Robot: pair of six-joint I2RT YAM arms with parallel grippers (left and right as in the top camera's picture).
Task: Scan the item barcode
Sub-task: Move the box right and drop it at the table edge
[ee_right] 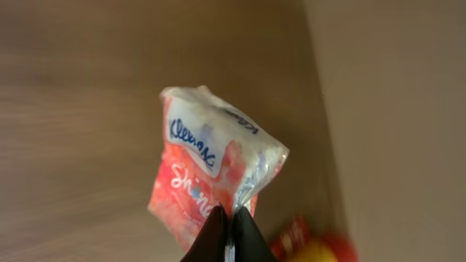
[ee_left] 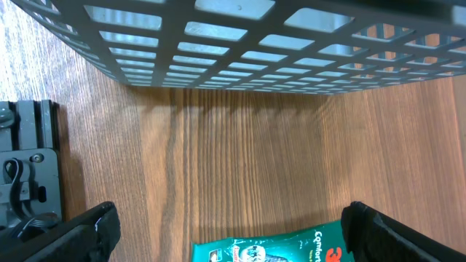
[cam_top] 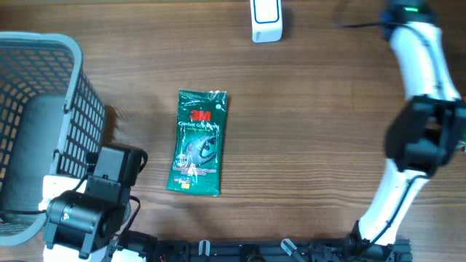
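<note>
In the right wrist view my right gripper [ee_right: 231, 218] is shut on the edge of a Kleenex tissue pack [ee_right: 207, 164], white and pink-red, which hangs in the air over the wooden table. A green 3M packet [cam_top: 198, 142] lies flat near the middle of the table. Its lower end [ee_left: 269, 251] shows between the wide-open fingers of my left gripper [ee_left: 229, 222], which hold nothing. A white scanner [cam_top: 266, 20] stands at the far edge. In the overhead view the tissue pack is out of sight.
A grey mesh basket [cam_top: 44, 44] stands at the left, its wall [ee_left: 240, 44] close in front of my left gripper. The white right arm [cam_top: 422, 65] stretches along the right side. A blurred red and yellow object [ee_right: 313, 247] lies below the tissue pack.
</note>
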